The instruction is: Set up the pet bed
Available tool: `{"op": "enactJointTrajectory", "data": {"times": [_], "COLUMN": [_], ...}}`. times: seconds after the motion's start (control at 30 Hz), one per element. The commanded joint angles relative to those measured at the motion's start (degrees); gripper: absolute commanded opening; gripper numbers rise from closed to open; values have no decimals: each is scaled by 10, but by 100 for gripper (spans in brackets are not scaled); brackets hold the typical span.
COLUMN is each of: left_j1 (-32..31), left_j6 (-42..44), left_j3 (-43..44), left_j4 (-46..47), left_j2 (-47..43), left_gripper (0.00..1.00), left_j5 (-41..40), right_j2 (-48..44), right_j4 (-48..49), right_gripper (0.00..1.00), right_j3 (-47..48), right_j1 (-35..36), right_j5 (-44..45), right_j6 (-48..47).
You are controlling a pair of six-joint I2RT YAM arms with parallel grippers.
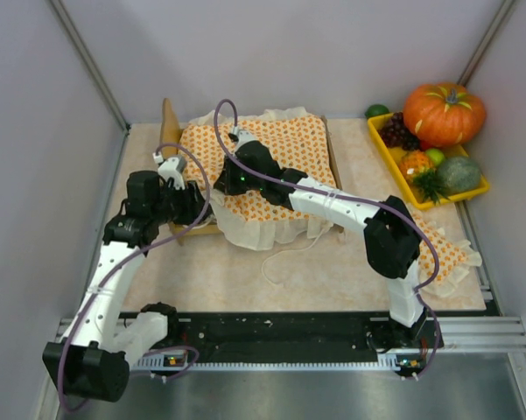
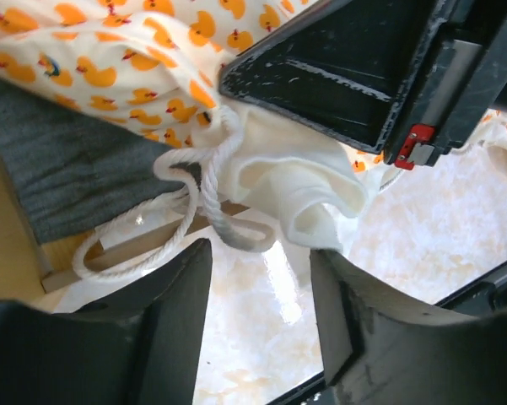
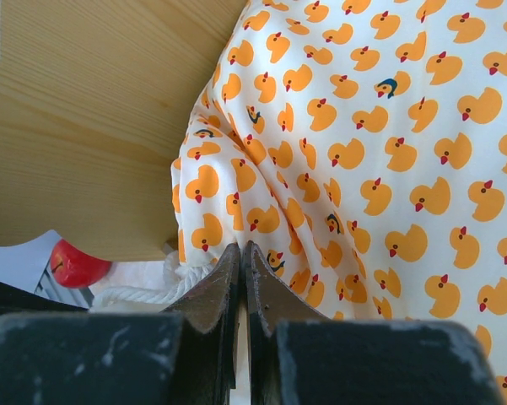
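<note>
Your table (image 1: 245,271) has a pale marbled top. At its back left you have the pet bed (image 1: 169,122). The ruffle of the bedspread (image 1: 271,144) spills over the bed's front onto the surface, and 1 white cord (image 1: 276,262) loops just beside it. In the back right corner sit 1 yellow tray (image 1: 387,153) of fruit and 1 pumpkin (image 1: 444,114). An orange-printed pillow (image 1: 455,254) lies near the right edge.
</note>
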Motion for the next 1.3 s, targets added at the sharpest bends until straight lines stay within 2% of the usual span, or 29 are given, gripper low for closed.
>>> {"op": "enactJointTrajectory", "data": {"times": [0.0,0.07,0.13,0.3,0.43,0.53,0.8,1.07,1.2,1.27], "left_j1": [3,2,3,3,3,3,2,2,2,2], "left_j6": [-7,-15,-21,-33,-60,-78,-173,-223,-236,-238], "left_j3": [-2,-7,-6,-15,-25,-45,-100,-155,-181,-188], "left_j4": [-5,8,3,-9,-6,27,105,163,216,237], "left_j2": [-45,-73,-86,-84,-62,-60,-71,-94,-86,-80], "left_gripper": [61,69,73,76,73,68,64,63,59,52], "left_j5": [-69,-96,-144,-177,-179,-145,-40,-30,-39,-45], "right_j2": [-36,-36,-36,-30,-31,-31,-34,-35,-37,-36], "right_j4": [18,14,12,6,3,3,3,3,3,3], "right_gripper": [0,0,0,0,0,0,0,0,0,0], "right_j3": [0,-1,-2,1,1,1,4,4,3,3], "right_j1": [-4,-3,-5,-11,-16,-16,-17,-18,-17,-17], "right_j5": [14,19,28,29,40,37,32,32,32,32], "right_j6": [0,-3,-5,-5,-6,-6,-7,-8,-8,-7]}}
